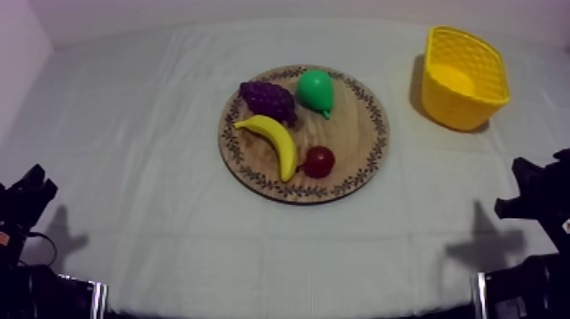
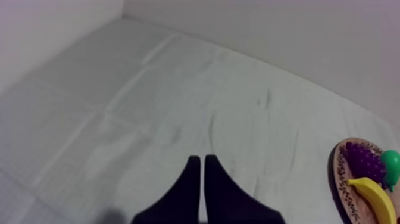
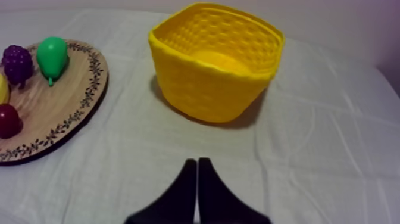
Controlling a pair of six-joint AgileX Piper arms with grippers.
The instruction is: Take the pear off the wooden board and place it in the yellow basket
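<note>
One wooden board (image 1: 348, 136) carries four fruits: one pear (image 1: 315, 92), one banana (image 1: 273, 140), one bunch of grapes (image 1: 268, 99) and one small red fruit (image 1: 319, 161). One yellow basket (image 3: 202, 89) stands on the counter (image 1: 153, 170) ahead of the right fingers (image 3: 187, 182), which are clenched on nothing. The pear lies on the board, ahead to their left. The left fingers (image 2: 189, 182) are clenched too, with the board at their right. The top view gives the banana whole, the right wrist view its edge.

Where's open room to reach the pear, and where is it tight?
Bare cloth lies between the wooden board and the yellow basket, and all along the near side before the board. The board's basket side is bare wood. Tight: the pear sits close beside the grapes, banana and small red fruit in front.
</note>
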